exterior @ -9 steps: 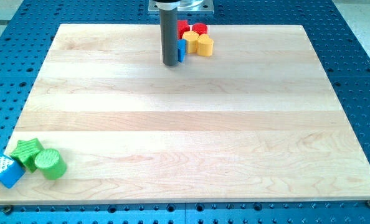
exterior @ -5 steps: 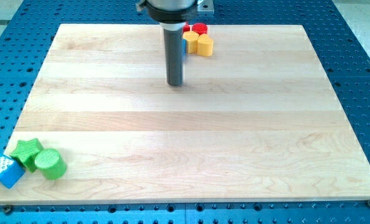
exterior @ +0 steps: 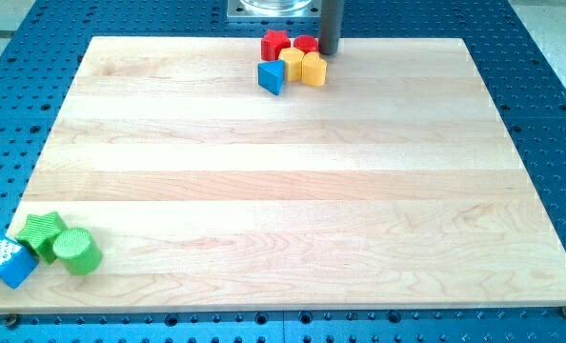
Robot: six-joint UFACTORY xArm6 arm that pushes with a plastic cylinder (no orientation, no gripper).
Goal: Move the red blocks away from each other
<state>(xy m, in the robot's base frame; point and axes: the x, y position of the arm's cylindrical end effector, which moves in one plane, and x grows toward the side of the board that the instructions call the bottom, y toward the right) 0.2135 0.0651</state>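
Approach step: my tip (exterior: 329, 51), bare rod holding nothing, right beside red cylinder (exterior: 306, 44); next, shove it rightward off red star (exterior: 275, 44).

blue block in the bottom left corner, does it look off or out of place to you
Yes. The blue block hangs over the view's bottom-left corner of the wooden board, partly off the edge, beside the green star and green cylinder. Otherwise nothing stands out; my tip sits just right of the red blocks at the top.
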